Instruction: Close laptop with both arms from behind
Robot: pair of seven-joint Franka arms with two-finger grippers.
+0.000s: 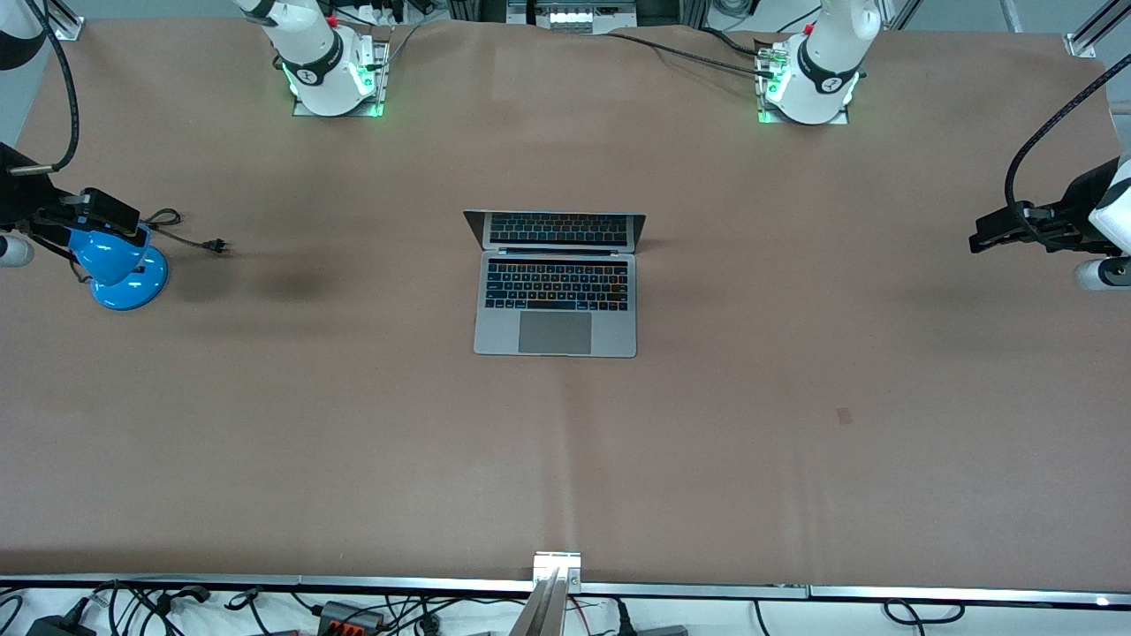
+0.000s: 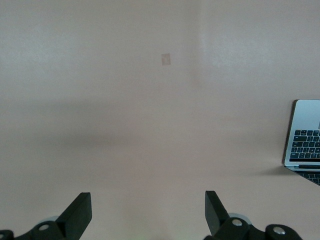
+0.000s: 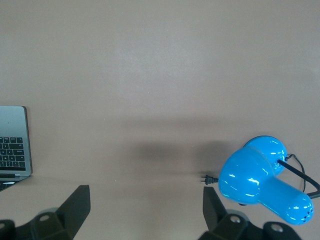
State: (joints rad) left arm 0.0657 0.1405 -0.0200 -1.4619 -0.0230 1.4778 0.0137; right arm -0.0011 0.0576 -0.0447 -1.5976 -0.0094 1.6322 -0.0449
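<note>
The silver-grey laptop (image 1: 555, 300) sits open in the middle of the brown table, lid (image 1: 555, 230) upright, keyboard and trackpad facing the front camera. Its edge shows in the left wrist view (image 2: 305, 135) and in the right wrist view (image 3: 12, 142). My left gripper (image 1: 994, 234) hangs over bare table at the left arm's end, well away from the laptop; its fingers are wide open and empty (image 2: 147, 200). My right gripper (image 1: 110, 212) hangs over a blue lamp at the right arm's end, also open and empty (image 3: 145, 195).
A blue lamp (image 1: 124, 269) stands at the right arm's end, its black cord and plug (image 1: 215, 246) lying toward the laptop; both show in the right wrist view (image 3: 265, 185). A small dark patch (image 1: 844, 415) marks the table cover. A metal bracket (image 1: 557, 565) sits at the near edge.
</note>
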